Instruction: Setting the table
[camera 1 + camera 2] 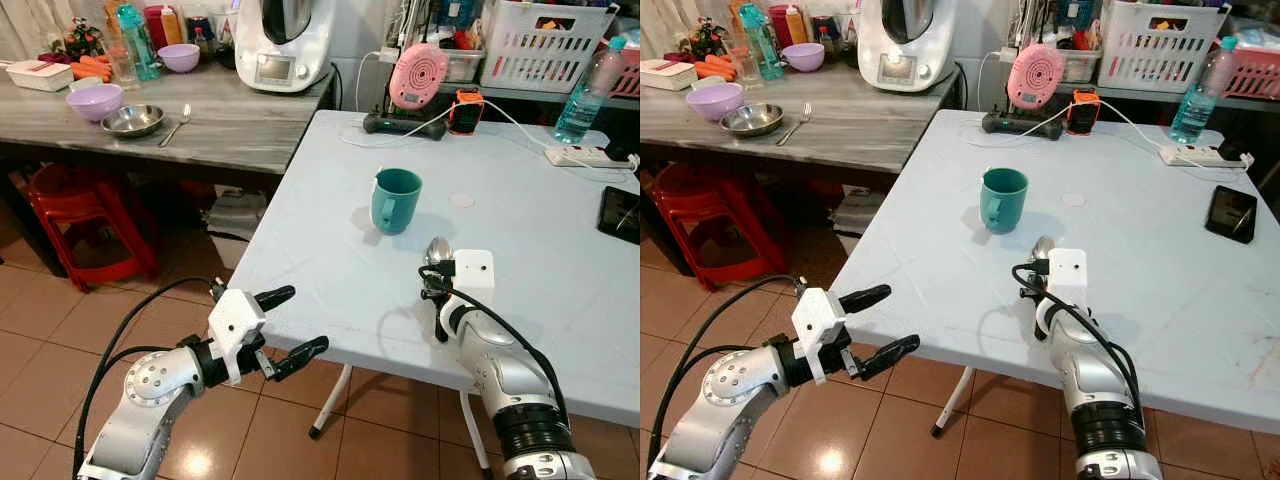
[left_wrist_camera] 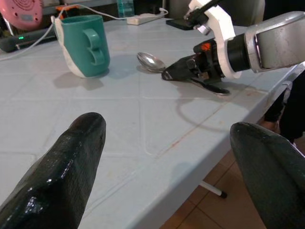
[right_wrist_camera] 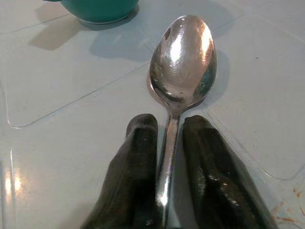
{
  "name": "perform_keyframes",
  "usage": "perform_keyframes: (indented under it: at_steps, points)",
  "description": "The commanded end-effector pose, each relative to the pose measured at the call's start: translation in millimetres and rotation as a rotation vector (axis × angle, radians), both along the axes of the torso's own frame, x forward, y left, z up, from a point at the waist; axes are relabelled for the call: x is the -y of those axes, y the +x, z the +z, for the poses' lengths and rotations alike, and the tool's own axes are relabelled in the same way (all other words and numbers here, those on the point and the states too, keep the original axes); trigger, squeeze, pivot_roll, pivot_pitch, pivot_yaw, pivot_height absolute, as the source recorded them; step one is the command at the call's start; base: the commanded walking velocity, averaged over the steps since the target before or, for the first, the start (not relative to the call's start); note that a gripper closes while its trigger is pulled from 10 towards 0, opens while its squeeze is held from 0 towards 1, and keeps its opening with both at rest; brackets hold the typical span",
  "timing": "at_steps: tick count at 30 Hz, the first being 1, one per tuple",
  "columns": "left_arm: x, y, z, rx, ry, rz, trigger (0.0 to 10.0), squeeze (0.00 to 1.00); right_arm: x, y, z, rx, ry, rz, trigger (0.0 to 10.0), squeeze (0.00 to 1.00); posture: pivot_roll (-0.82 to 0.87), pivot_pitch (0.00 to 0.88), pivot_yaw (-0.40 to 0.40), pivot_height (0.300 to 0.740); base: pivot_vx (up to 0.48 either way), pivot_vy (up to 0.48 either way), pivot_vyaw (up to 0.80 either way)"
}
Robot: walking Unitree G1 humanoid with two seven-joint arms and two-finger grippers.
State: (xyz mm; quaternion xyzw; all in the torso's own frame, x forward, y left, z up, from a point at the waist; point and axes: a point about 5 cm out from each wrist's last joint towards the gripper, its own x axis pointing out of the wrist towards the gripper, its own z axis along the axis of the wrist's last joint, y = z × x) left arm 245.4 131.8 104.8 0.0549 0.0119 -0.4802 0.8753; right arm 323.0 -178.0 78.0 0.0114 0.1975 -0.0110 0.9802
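Note:
A teal mug (image 1: 396,199) stands upright on the white table (image 1: 560,270). Just to its right and nearer to me lies a metal spoon (image 3: 181,62), bowl toward the mug. My right gripper (image 3: 167,136) rests low on the table with its two black fingers (image 3: 138,157) slightly open around the spoon's handle; the spoon's bowl (image 1: 437,250) pokes out beyond my wrist. My left gripper (image 1: 290,322) hovers open off the table's near left corner, above the floor, holding nothing.
A phone (image 1: 620,212), power strip (image 1: 585,156), water bottle (image 1: 586,92), pink round device (image 1: 418,76) and cables sit along the table's far side. A wooden counter (image 1: 215,125) to the left carries bowls, a fork and an appliance. A red stool (image 1: 85,215) stands beneath it.

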Motion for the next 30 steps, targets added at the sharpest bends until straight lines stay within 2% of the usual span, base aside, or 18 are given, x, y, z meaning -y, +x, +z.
perform_keyframes:
  at_steps: [1,11,20,23,26,27,29,30]
  points:
    - [-2.8,0.6,-3.5,-0.007,0.034,-0.024,10.0,0.0,15.2,-11.7,-22.2,-0.111,-0.002,-0.068,0.0,0.0,0.0,0.015,0.026,0.74,0.0,0.0,0.0]
    - [-2.9,1.6,-6.1,-0.001,0.048,-0.04,10.0,0.0,14.5,-11.6,-23.7,-0.109,0.012,-0.075,0.0,0.0,0.0,0.008,0.03,0.74,0.0,0.0,0.0]
    - [-4.8,7.6,-4.6,0.037,0.014,0.036,10.0,0.0,14.6,-14.2,-26.6,-0.112,0.044,-0.095,0.0,0.0,0.0,0.0,0.026,0.74,0.0,0.0,0.0]
    - [-8.7,19.3,0.3,0.075,-0.013,0.162,10.0,0.0,19.1,-14.7,-17.0,-0.066,0.094,-0.17,0.0,0.0,0.01,0.0,0.024,0.74,0.0,0.0,0.0]
    - [-16.8,26.8,0.4,0.115,0.015,0.311,10.0,0.0,18.0,-13.4,0.8,0.015,0.113,-0.207,0.0,0.0,0.01,0.0,0.025,0.74,0.0,0.0,0.0]
    - [-22.9,32.9,-2.3,0.1,0.018,0.43,10.0,0.0,17.6,-14.5,10.8,0.062,0.123,-0.235,0.0,0.0,0.01,0.0,0.025,0.74,0.0,0.0,0.0]
    - [-24.4,34.2,-3.2,0.093,0.013,0.459,10.0,0.0,17.4,-15.3,13.1,0.074,0.131,-0.246,0.0,0.0,0.0,0.0,0.024,0.74,0.0,0.0,0.0]
    - [-29.2,37.7,-4.8,0.091,0.011,0.533,10.0,0.0,17.2,-19.8,20.3,0.114,0.152,-0.297,0.0,0.0,0.0,0.0,0.024,0.74,0.0,0.0,0.0]
